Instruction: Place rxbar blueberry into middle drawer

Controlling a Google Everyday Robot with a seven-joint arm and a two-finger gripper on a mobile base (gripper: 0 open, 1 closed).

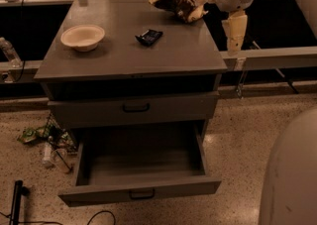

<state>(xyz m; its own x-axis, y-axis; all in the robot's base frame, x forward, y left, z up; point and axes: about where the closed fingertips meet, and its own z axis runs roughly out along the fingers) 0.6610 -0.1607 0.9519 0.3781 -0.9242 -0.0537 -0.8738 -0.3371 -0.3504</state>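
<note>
The rxbar blueberry [149,36], a small dark glossy bar, lies flat on the grey cabinet top [119,55], right of centre. The middle drawer [143,164] is pulled out below, with its floor bare and a black handle on its front panel. My gripper [236,34] hangs pointing down at the cabinet's right edge, beyond the top's right rim. It is to the right of the bar and well apart from it, and nothing shows in it.
A cream bowl [82,36] sits on the left of the top. A brown-and-cream snack bag [178,2] lies at the back right, close to my arm. A shut drawer front [136,107] is above the open one. Litter [47,140] lies on the floor at left. My pale body [292,169] fills the lower right.
</note>
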